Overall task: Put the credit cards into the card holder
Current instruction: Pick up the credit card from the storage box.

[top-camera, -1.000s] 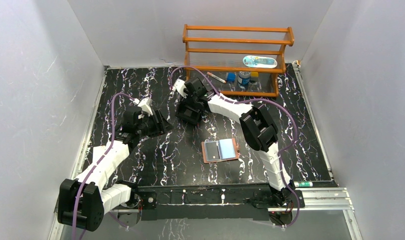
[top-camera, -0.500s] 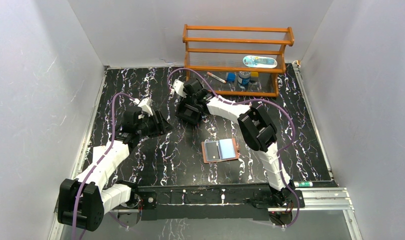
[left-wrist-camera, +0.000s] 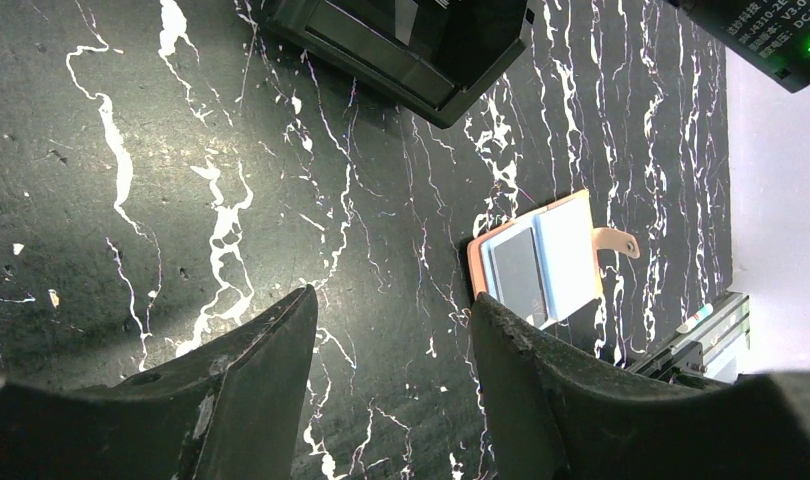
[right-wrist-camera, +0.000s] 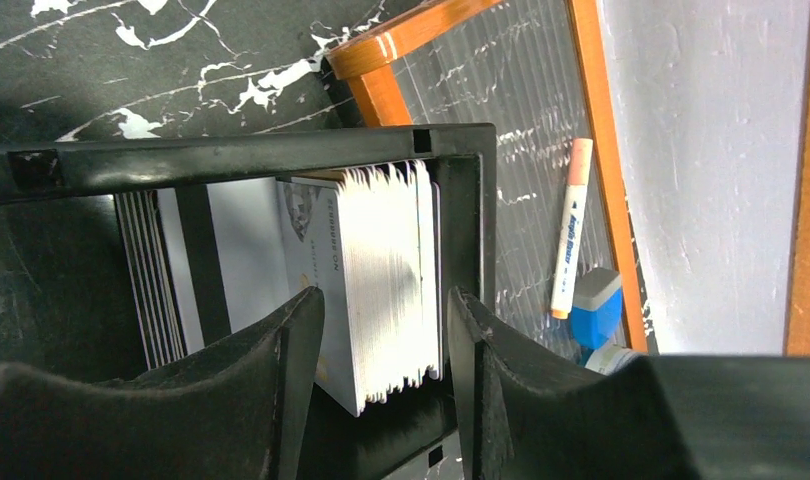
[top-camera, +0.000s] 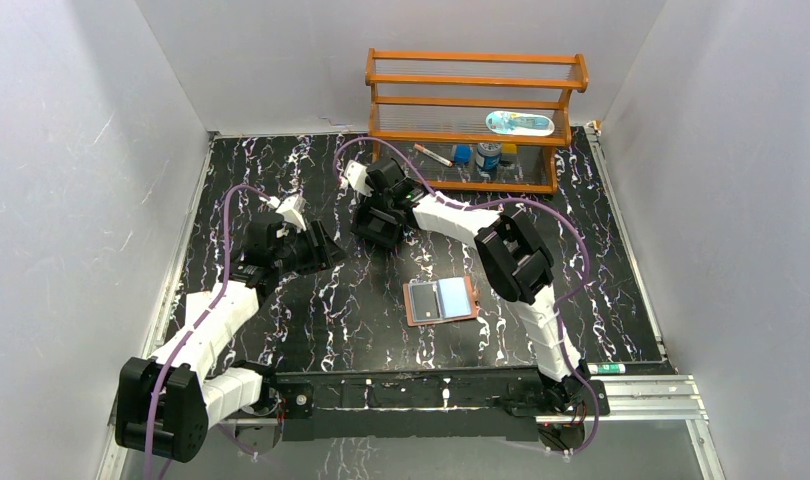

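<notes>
Right arm has crept a shade further toward the back, and its hand (right-wrist-camera: 383, 310) straddles the thick stack of white plastic credit cards (right-wrist-camera: 381, 235) standing in the black open-topped tray (right-wrist-camera: 281, 155). Its fingers are apart with no squeeze that I can see, so I'd say the pick is yet to come. Left hand (left-wrist-camera: 391, 298) hasn't budged, fingers apart and empty. The tan leather card holder (top-camera: 441, 300) lies open mid-bench, well apart from the tray. Black white-veined marble bench (top-camera: 281, 320), plain grey walls, orange wooden rack (top-camera: 476, 100) behind.
</notes>
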{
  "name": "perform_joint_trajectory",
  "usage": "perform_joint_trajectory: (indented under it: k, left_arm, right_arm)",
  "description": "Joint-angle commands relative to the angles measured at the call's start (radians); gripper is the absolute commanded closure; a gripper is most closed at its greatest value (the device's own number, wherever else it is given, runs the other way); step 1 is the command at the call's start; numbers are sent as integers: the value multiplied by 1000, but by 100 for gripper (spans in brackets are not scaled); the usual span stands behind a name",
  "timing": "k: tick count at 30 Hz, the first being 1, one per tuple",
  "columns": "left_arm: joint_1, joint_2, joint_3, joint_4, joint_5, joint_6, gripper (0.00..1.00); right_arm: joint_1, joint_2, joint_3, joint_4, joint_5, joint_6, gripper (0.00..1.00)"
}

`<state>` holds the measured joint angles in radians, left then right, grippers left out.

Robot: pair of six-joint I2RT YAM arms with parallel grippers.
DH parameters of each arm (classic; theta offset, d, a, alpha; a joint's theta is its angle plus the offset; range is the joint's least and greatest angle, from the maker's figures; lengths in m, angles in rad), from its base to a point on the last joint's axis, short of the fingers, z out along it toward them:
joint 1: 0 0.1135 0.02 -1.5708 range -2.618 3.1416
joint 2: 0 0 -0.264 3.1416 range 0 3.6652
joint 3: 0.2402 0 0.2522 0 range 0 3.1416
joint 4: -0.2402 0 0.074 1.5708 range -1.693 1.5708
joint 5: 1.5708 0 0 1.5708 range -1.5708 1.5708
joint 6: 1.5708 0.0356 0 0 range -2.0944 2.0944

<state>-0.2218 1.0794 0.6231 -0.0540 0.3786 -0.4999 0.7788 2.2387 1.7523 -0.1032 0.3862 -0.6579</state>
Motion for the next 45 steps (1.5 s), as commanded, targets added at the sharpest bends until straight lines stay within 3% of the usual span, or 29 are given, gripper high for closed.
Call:
perform_joint_trajectory:
  k: [1, 13, 22, 34, 45]
  left_arm:
    - [6, 3, 0, 21, 31, -9, 43]
    - [6, -1, 11, 11, 29, -2, 43]
    - [7, 10, 14, 21, 35, -12, 43]
    - [6, 10, 3, 40, 40, -23, 43]
    - [7, 10, -2, 43, 45, -29, 43]
  right_arm:
    - [5, -4, -10, 15, -53, 19, 42]
    - [-1, 42, 3, 5, -7, 3, 44]
    - [1, 6, 9, 27, 51, -16, 61]
    - [3, -40, 15, 27, 20, 1, 68]
    - [2, -62, 42, -31, -31, 43, 81]
